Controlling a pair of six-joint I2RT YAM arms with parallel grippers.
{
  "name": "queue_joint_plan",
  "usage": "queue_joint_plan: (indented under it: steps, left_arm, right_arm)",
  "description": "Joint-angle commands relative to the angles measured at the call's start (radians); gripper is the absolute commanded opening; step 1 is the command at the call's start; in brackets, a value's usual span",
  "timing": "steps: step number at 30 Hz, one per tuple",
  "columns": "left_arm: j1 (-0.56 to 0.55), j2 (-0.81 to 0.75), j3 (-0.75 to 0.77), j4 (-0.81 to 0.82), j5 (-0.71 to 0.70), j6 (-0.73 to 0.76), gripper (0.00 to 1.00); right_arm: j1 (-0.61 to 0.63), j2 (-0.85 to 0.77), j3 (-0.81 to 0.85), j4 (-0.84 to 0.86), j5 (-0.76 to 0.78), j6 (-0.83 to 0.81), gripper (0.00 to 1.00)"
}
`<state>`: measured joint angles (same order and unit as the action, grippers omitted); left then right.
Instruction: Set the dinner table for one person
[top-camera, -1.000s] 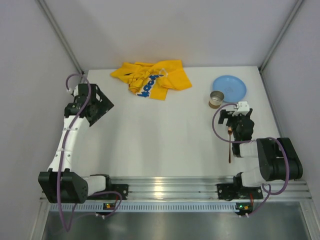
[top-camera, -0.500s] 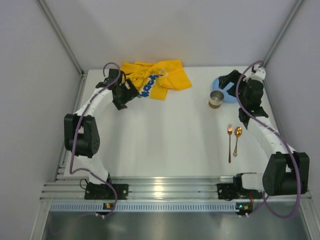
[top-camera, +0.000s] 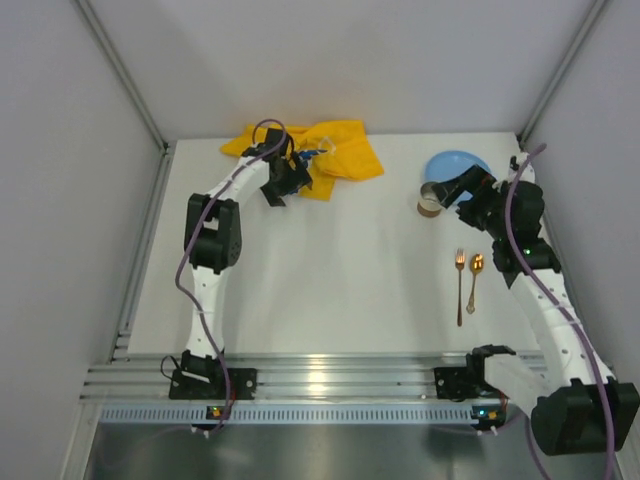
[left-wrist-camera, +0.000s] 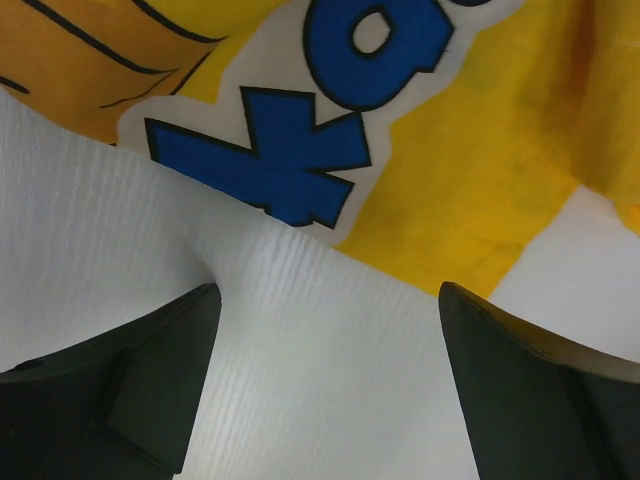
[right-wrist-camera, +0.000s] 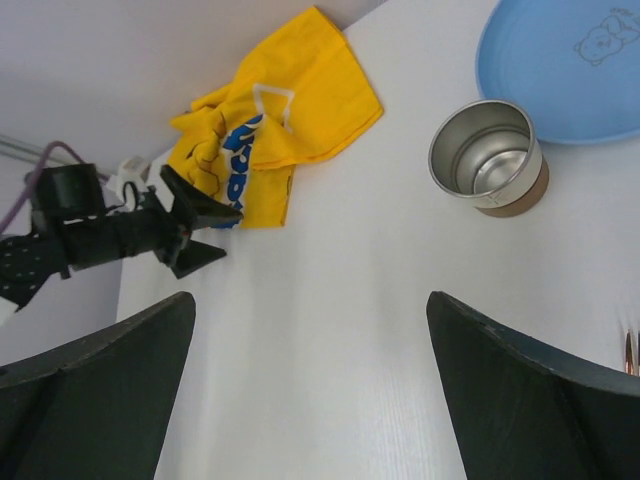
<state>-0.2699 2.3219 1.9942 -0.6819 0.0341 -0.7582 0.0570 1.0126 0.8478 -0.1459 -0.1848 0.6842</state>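
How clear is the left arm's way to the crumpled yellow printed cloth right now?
Probably clear, yes. The left tool is open right at the edge of the crumpled yellow printed cloth, with only bare white tabletop in between.

The white-and-black left arm (top-camera: 205, 300) rises from its base and stretches far forward, its forearm angling right. Its black two-finger left gripper (top-camera: 284, 182) tilts downward, and the two dark fingers (left-wrist-camera: 130, 390) stand wide apart. The white-and-black right arm (top-camera: 550, 300) reaches forward along the right side with its wrist turned leftward, and the black two-finger right gripper (top-camera: 452, 190) likewise holds its fingers (right-wrist-camera: 100, 380) spread wide.
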Motion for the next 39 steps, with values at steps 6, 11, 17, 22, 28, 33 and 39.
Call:
queue_joint_plan:
  steps: [6, 11, 17, 22, 28, 33, 39]
  left_arm:
    - [-0.002, 0.12, 0.118, -0.068, -0.025, -0.033, 0.95]
    - [-0.011, 0.185, 0.175, -0.034, 0.007, -0.073, 0.86]
    - [-0.02, 0.295, 0.285, -0.004, 0.05, -0.121, 0.58]
    - [-0.02, 0.298, 0.298, 0.074, 0.125, -0.124, 0.0]
    - [-0.025, 0.142, 0.249, 0.055, 0.104, -0.026, 0.0]
    - [-0.078, -0.162, 0.072, -0.013, -0.002, 0.135, 0.0]
    - [-0.281, -0.494, -0.325, -0.031, -0.139, 0.156, 0.0]
  right_arm:
    - [0.001, -0.143, 0.051, -0.138, 0.027, 0.001, 1.0]
    - [0.001, -0.144, 0.062, -0.167, -0.01, 0.012, 1.0]
    - [0.0, -0.114, 0.094, -0.208, -0.025, -0.028, 1.0]
    - [0.001, -0.089, 0.131, -0.236, -0.053, -0.064, 1.0]
    - [0.041, -0.068, 0.122, -0.224, -0.056, -0.048, 1.0]
    - [0.067, -0.039, 0.109, -0.199, -0.059, -0.029, 1.0]
    - [0.072, -0.014, 0.1, -0.201, -0.062, -0.025, 1.0]
